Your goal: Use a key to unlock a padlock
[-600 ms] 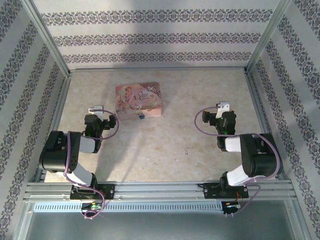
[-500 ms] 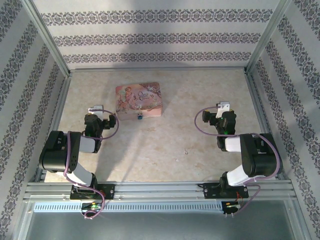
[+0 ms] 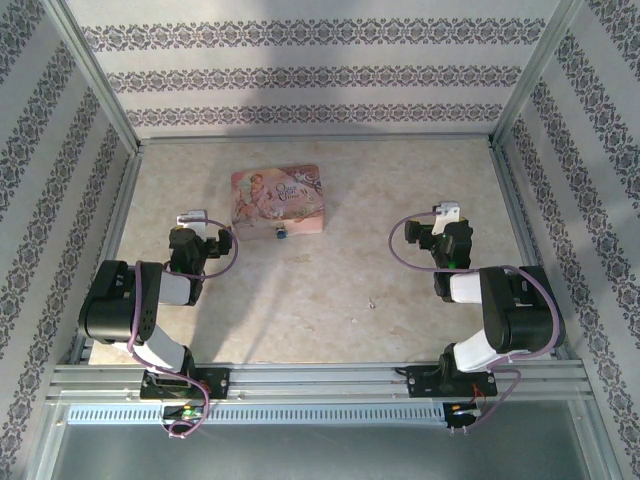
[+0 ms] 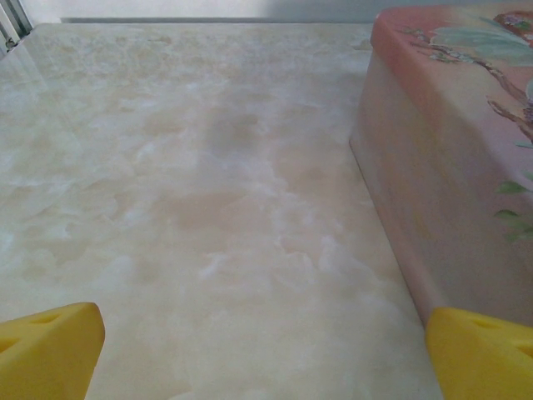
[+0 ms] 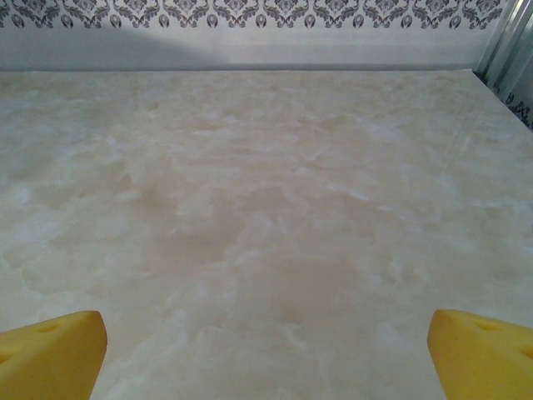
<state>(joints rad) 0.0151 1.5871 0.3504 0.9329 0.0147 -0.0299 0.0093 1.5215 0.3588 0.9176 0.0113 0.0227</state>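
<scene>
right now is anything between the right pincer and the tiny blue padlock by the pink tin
Nothing visible: bare marbled tabletop lies between the open right pincer and the tiny blue-teal padlock, which sits by the near edge of the flat pink illustrated tin.

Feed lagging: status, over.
Open, empty: left gripper, right gripper. Target: small blue-teal padlock at near edge of flat pink tin. Tin close right of left gripper.

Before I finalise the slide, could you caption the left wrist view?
Open left gripper above the marbled table, pink tin close beside one yellow fingertip.
</scene>
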